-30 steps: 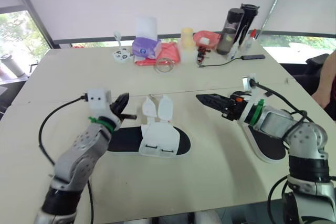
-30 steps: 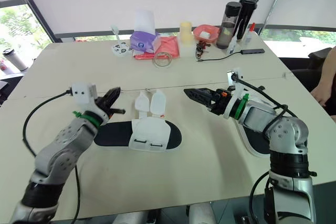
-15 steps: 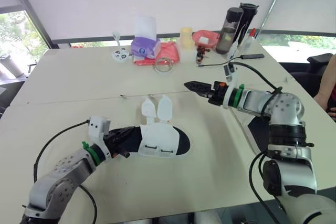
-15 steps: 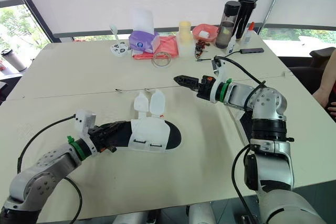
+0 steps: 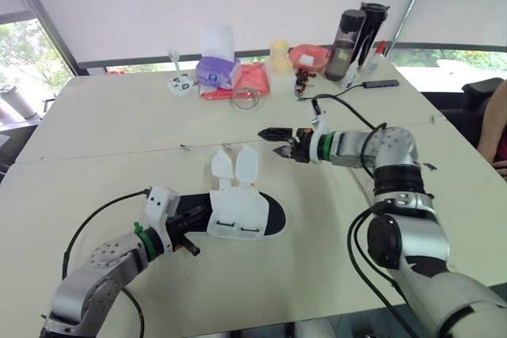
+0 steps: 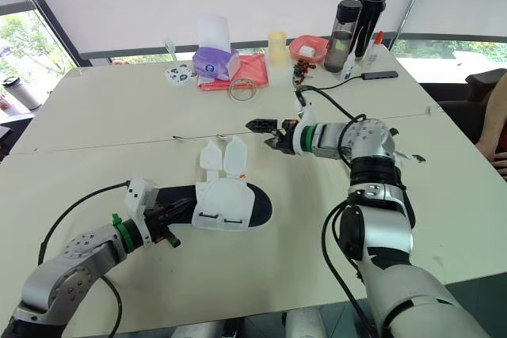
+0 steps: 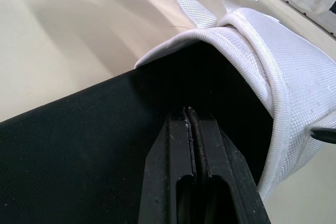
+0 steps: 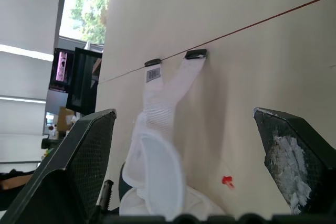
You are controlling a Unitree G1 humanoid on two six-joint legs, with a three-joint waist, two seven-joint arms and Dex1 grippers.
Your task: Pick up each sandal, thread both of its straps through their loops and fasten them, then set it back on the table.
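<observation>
Mid-desk, on my side of the seam between the two tops, lies one sandal point(image 5: 238, 213): black sole, white upper band, its two straps point(image 5: 235, 168) unfastened and splayed flat on the desk point(image 5: 333, 259) at the sandal's far side. I count two sandals, the other mostly hidden behind my right arm, and two straps on this one, with two dark slots point(image 5: 240, 225) on the near edge of the band.

My left gripper point(image 7: 188, 111) is at the sandal's left, heel end. Its jaws are pressed together over the black footbed, and the white band rises just ahead of them. I cannot tell whether they touch the sole. A black wrist cable point(image 5: 87, 219) loops over the desk left of the sandal.

My right gripper point(image 5: 273, 134) is held beyond and to the right of the sandal, near the strap tips but apart from them, jaws spread wide. A small red mark point(image 8: 227, 180) sits on the desk beside the straps.

Well beyond the sandal, along the far edge, stands the clutter:
- one purple tissue box point(image 5: 220, 70)
- one red cloth point(image 5: 252, 81)
- one clear ring point(image 5: 247, 98)
- one pale yellow cup point(image 5: 280, 57)
- one red bowl point(image 5: 310, 57)
- two dark bottles point(image 5: 344, 33) point(image 5: 374, 25)
- one small white object with black marks point(image 5: 183, 82)
- one black hub point(image 5: 382, 84)

Far to the sandal's right, a person's arm point(image 5: 495, 128) shows past the desk edge.
</observation>
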